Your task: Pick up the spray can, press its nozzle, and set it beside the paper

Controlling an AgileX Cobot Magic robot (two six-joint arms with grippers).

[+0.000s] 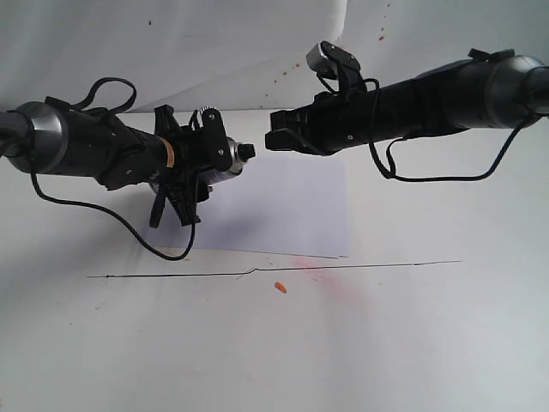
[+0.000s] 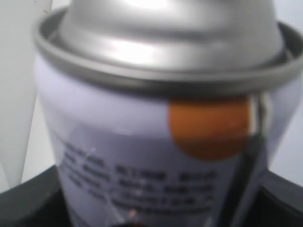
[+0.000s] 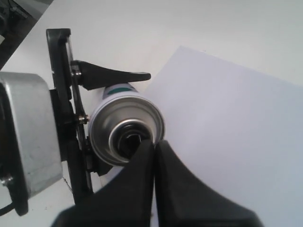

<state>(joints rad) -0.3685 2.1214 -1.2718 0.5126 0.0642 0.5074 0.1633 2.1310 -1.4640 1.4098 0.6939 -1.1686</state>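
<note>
Left gripper (image 1: 199, 163) clamps spray can (image 1: 226, 174) horizontal, nozzle (image 1: 246, 152) toward right gripper (image 1: 271, 140), fingers together.

Silver can (image 1: 225, 171), white label, dark text, orange dot: tipped sideways in the air over the paper's (image 1: 296, 210) left part, black nozzle (image 1: 247, 152) pointing right. Paper blank, faintly lavender, lying flat.

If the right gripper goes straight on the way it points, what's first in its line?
The nozzle of the spray can. The right gripper, shut, aims at it. The exterior view shows a small gap between them, so they are probably not touching, though depth is unclear.
</note>
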